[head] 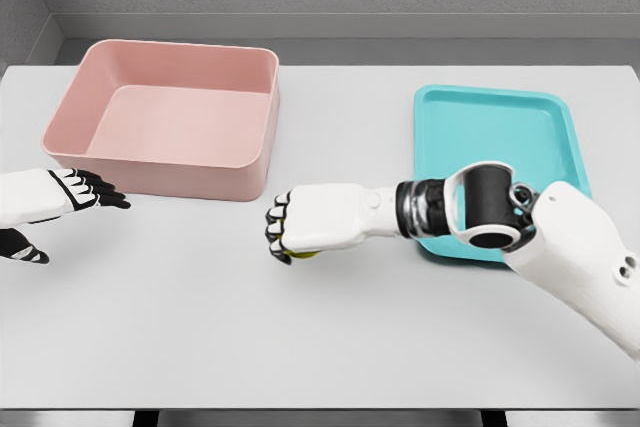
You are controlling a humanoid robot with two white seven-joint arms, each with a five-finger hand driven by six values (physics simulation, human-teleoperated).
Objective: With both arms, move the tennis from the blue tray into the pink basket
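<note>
Item: right hand (292,229), reaching leftward across the white table (340,337), fingers curled tight round the tennis ball (303,252). Only a yellow-green sliver of the ball showed beneath the knuckles, so the depth of the hold could not be judged.

Item: left hand (62,197), at the table's left edge, fingers spread and holding nothing, well apart from the ball.

Item: blue tray (500,127), behind the right forearm, with nothing visible in it.

Item: pink basket (170,117), far left of the table, nothing seen inside.

Risks, as I judged them:
- A pass to the left hand looked likely; releasing before that hand closed would send the ball rolling off across the table.
- A low carry could clip the basket's near wall.
- A shallow grip might let the ball squeeze out from under the fingers.
</note>
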